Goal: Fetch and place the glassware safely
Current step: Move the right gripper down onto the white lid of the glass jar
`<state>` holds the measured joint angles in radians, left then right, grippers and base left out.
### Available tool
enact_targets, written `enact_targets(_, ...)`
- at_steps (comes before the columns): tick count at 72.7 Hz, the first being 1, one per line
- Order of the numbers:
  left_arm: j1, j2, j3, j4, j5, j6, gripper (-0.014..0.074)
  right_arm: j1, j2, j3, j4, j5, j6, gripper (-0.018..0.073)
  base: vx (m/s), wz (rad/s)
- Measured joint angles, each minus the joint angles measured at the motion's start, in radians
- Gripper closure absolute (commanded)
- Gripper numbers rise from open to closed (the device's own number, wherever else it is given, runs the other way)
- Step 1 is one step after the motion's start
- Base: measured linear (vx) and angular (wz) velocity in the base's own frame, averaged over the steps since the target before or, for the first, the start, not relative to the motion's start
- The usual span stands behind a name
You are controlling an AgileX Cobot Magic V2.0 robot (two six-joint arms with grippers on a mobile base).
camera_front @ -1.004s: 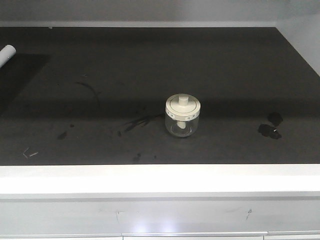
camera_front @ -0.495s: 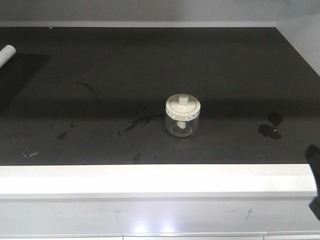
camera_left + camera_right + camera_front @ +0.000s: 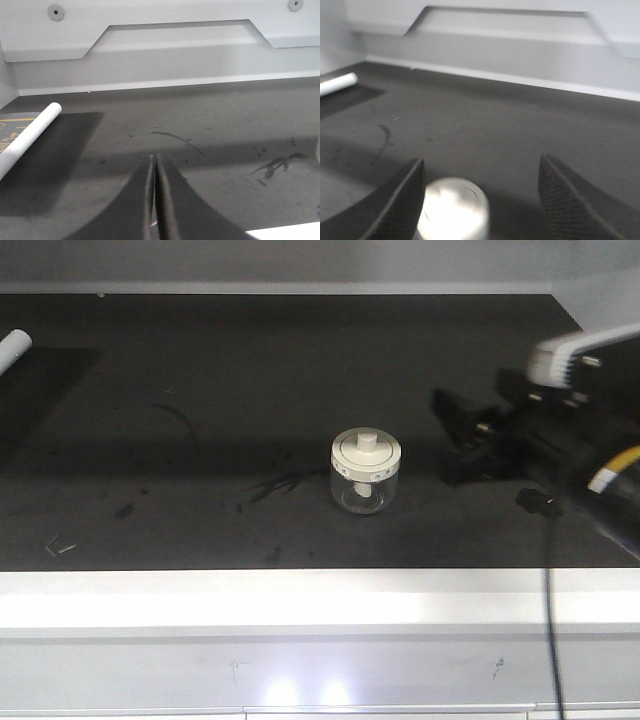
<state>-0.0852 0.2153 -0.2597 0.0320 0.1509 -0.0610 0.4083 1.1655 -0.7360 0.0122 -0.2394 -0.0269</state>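
- Position of the jar (image 3: 366, 472) is unchanged from a second ago: it stands upright near the middle of the dark desk (image 3: 200, 360), cream lid (image 3: 367, 453) on, nothing touching it.
- What is new is the right hand (image 3: 455, 440). A second ago the front view showed no arm, and half a second ago only a dark sliver at the right edge. Now the arm reaches in from the right with the hand aimed at the jar, near it but clearly apart.
- That hand is spread wide. In its own wrist view the two fingers frame a bright round blur low in the picture, probably the lid, sitting closer to the left-hand finger than to the other; the blur is too strong to be sure.
- I judge this to be the approach before the grasp. The jar is off-centre in the gap, so the hand likely needs to line up before closing, or one finger could nudge the glass.
- The left hand (image 3: 153, 165) is pinched together on nothing, hanging over bare desk well to the left, near a white tube (image 3: 14, 346).
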Motion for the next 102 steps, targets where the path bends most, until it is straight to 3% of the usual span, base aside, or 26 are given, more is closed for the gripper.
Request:
enact_targets(17,0.0,0.0,0.0,0.0,0.0,0.0,0.0603,0.05,0.264,-0.161,-0.039,-0.066,0.037,0.0085,0.0,0.0)
enact_targets(52,0.0,0.0,0.0,0.0,0.0,0.0,0.0603,0.051,0.543,-0.18,-0.042,-0.208,0.101,0.01,0.0,0.0)
enact_targets(66,0.0,0.0,0.0,0.0,0.0,0.0,0.0603,0.051,0.586,-0.187,-0.043,-0.258,0.101,0.0233,0.0,0.0)
enact_targets(86,0.0,0.0,0.0,0.0,0.0,0.0,0.0603,0.051,0.599,-0.191,-0.041,-0.279,0.098,0.0575,0.0,0.0)
enact_targets(102,0.0,0.0,0.0,0.0,0.0,0.0,0.0603,0.051,0.599,-0.191,-0.046,-0.279,0.095,0.0566,0.0,0.0)
